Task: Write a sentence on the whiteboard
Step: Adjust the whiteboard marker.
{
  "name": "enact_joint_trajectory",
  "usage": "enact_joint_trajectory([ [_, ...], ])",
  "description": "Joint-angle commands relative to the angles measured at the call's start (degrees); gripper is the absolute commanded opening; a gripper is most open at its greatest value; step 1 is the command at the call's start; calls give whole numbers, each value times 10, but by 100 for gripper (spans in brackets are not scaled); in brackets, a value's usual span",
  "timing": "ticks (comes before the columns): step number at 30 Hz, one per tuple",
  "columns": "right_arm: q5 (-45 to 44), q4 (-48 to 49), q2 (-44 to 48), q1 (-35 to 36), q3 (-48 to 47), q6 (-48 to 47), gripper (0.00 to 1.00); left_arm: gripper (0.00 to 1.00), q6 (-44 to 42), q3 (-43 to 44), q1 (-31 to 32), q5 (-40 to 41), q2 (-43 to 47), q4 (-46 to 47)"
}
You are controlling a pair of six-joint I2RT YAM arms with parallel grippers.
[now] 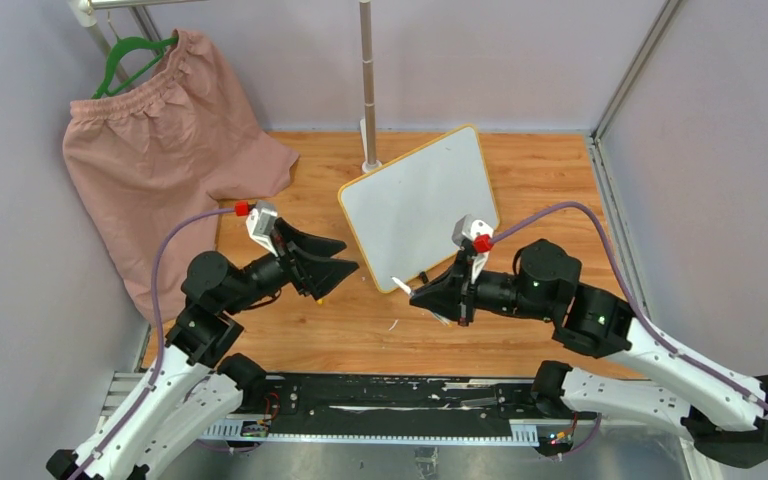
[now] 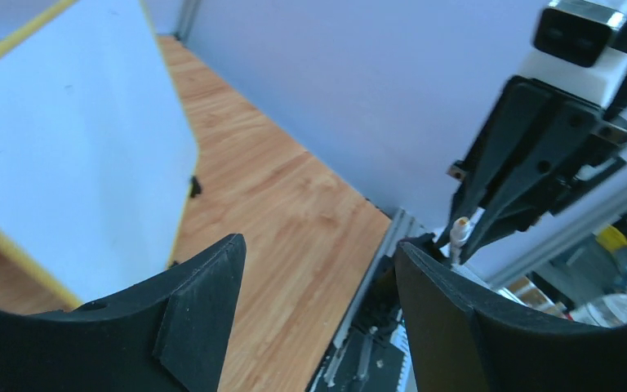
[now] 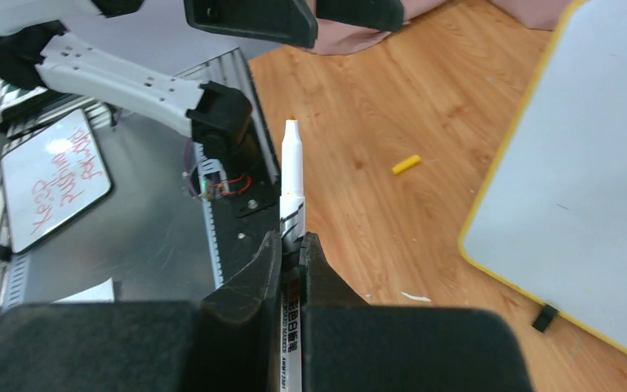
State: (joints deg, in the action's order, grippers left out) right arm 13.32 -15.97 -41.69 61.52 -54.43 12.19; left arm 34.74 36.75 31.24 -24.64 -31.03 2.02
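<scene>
Whiteboard (image 1: 415, 205) stood tilted on its clip feet on the wooden table (image 1: 520, 165), face plain white. My right gripper (image 1: 418, 293) was clamped on a white marker (image 3: 292, 175), tip bared, near the board's lower edge. My left gripper (image 1: 348, 255) was open and empty. A yellow cap (image 3: 406, 164) lay on the table.

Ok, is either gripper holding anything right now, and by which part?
The right gripper is shut on the marker, clamping its barrel, with the white tip end sticking out ahead. The left gripper is open and empty.
</scene>
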Motion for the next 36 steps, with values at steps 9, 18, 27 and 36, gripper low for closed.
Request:
enact_joint_trajectory([
  [9, 141, 112, -89, 6, -42, 42, 0, 74, 54, 41, 17, -234, -34, 123],
  [18, 156, 128, -128, 8, -65, 53, 0, 68, 49, 32, 28, -248, -43, 123],
  [27, 159, 133, -145, 11, -74, 49, 0, 44, 50, 36, 39, -255, -61, 123],
  [36, 161, 133, -146, 11, -75, 45, 0, 29, 52, 36, 41, -261, -66, 123],
])
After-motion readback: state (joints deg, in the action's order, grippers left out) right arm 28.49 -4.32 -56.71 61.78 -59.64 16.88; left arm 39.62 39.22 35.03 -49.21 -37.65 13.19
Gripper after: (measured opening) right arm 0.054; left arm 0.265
